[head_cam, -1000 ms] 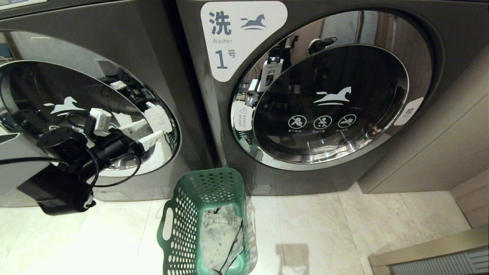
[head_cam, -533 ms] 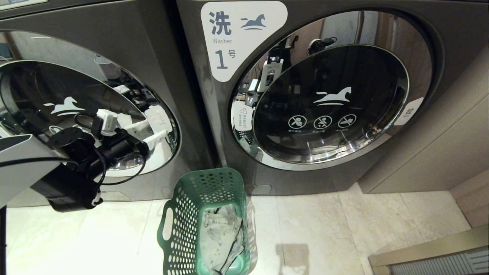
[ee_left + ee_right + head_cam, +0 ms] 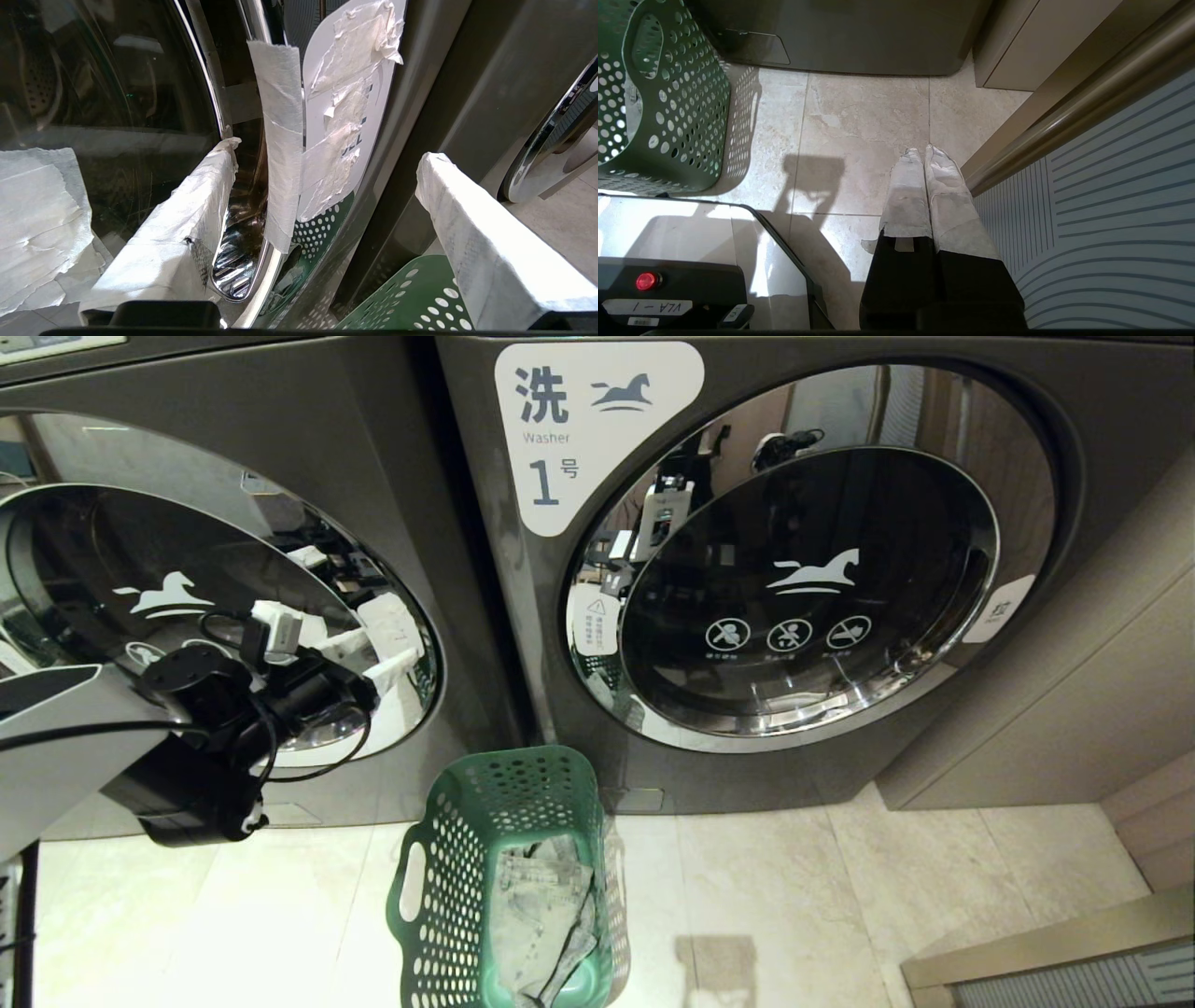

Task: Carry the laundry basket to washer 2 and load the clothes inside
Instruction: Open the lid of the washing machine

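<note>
Standing between washers, laundry basket (image 3: 509,877) holds clothes (image 3: 541,924); left end effector (image 3: 322,214) wide beside taped door rim (image 3: 280,154).

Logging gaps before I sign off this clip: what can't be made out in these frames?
- Left washer: its number label is cut off by the head view's top edge, so the numeral cannot be read.
- Clothes: only crumpled top layers show; the laundry basket walls and the frame's bottom edge hide the rest.
- Left tool: whether a finger touches the chrome door rim is unclear.
- Taped sticker: tape covers its print.
</note>
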{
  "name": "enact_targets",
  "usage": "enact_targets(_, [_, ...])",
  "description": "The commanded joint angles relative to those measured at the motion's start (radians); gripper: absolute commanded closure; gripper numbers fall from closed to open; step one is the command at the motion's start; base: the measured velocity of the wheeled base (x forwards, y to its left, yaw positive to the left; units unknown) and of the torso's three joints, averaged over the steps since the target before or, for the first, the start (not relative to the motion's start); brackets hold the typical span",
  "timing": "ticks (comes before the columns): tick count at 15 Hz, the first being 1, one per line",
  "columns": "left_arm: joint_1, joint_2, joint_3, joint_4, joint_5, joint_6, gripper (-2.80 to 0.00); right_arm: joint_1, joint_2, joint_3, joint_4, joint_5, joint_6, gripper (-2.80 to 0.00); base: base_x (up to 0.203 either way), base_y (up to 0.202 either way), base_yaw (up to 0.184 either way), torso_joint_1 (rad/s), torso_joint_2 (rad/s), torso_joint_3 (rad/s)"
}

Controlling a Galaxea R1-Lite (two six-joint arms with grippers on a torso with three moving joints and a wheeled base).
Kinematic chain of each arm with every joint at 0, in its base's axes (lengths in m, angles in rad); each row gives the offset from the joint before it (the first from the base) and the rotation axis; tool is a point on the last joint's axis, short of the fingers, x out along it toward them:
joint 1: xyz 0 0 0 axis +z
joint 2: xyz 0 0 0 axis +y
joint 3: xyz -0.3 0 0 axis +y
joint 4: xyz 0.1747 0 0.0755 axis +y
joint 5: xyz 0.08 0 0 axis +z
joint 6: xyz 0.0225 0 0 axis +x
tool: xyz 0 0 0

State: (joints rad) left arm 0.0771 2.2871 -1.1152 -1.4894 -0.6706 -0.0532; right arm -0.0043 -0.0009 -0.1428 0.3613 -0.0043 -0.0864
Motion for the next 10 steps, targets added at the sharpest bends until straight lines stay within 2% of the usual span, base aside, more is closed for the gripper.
enact_targets(1, [-0.005, 0.004, -0.008, -0.009, -0.006, -0.005, -2.80, 0.000, 0.001, 0.000, 0.002, 0.000, -0.001, 0.00, 0.000, 0.000, 0.000, 0.000, 0.00, 0.000])
enact_targets(5, [-0.003, 0.033, -0.051, -0.006, -0.035, -0.013, -2.80, 0.000, 0.001, 0.000, 0.002, 0.000, -0.001, 0.00, 0.000, 0.000, 0.000, 0.000, 0.00, 0.000])
enact_targets(7, [-0.002, 0.035, -0.074, -0.005, -0.059, -0.075, -2.80, 0.000, 0.001, 0.000, 0.002, 0.001, -0.001, 0.00, 0.000, 0.000, 0.000, 0.000, 0.00, 0.000])
enact_targets(10, [0.003, 0.031, -0.072, -0.009, -0.073, -0.082, -2.80, 0.000, 0.001, 0.000, 0.002, 0.000, -0.001, 0.00, 0.000, 0.000, 0.000, 0.000, 0.00, 0.000])
